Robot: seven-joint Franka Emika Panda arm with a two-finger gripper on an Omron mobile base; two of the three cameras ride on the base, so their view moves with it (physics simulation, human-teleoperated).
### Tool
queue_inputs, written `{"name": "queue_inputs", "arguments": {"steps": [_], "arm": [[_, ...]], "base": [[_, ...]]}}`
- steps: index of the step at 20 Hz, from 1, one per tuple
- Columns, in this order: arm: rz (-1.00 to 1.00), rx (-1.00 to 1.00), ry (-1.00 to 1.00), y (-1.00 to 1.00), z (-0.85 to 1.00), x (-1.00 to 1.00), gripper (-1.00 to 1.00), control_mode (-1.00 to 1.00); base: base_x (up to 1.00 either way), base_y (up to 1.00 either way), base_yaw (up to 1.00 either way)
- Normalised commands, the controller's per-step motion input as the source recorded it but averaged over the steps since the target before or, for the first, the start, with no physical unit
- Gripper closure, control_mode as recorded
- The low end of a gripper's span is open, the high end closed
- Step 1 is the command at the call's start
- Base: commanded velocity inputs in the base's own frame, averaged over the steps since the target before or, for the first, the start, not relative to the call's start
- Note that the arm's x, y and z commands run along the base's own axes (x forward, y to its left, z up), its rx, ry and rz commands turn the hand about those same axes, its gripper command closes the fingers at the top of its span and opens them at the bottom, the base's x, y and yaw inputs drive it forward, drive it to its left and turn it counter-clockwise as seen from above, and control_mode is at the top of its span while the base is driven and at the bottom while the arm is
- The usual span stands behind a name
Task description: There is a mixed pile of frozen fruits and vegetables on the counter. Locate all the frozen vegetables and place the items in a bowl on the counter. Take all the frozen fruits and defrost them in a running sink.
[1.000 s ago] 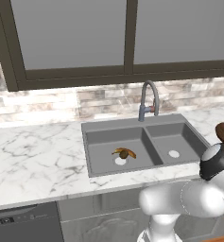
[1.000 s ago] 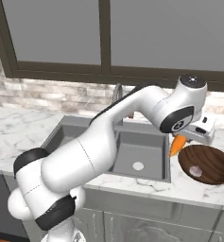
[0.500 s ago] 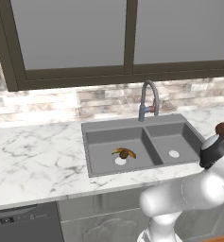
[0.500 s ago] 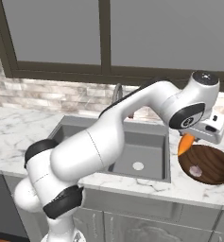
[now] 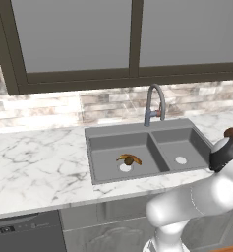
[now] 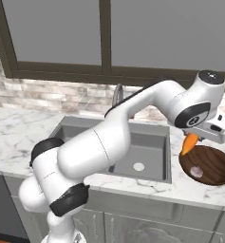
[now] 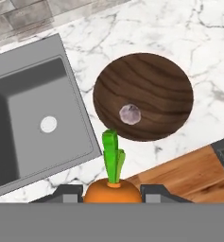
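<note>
The pincer [image 7: 113, 194] is clamped on the orange carrot [image 7: 113, 191], whose green tip points toward 12 o'clock in the hand view, at the dark wooden bowl [image 7: 146, 80] below it. In the right base view the carrot [image 6: 188, 144] hangs at the bowl's [image 6: 213, 166] 10 o'clock rim, above the white marble desk [image 6: 147, 187]. The pinkish-white bulb [image 7: 130, 113] already lies inside the bowl, toward its 7 o'clock side. At the bowl's 9 o'clock sits the dark grey sink [image 7: 19, 137], its near basin bare around a pale drain [image 7: 48, 124]; in the left base view the banana [image 5: 124, 158] and the brown kiwi [image 5: 130, 160] lie touching in the far basin, and the arched tap [image 5: 155, 104] rises at the sink's 12 o'clock. A strip of wooden floor [image 7: 189, 177] shows past the desk edge. Compared with a second ago, the hand with the carrot has swung farther from the sink and closer over the bowl's rim.
</note>
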Motion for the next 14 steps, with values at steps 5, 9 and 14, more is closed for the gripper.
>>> {"name": "queue_inputs", "arguments": {"steps": [5, 9, 14], "arm": [[0.01, 0.0, -0.01, -0.18, -0.11, 0.12, 1.0, -1.0], [0.01, 0.0, 0.0, -0.17, -0.11, 0.14, 1.0, -1.0], [0.0, 0.0, 0.0, -0.14, -0.09, 0.15, 1.0, -1.0]], "base": [[0.0, 0.0, 0.0], [0.0, 0.0, 0.0], [0.0, 0.0, 0.0]]}}
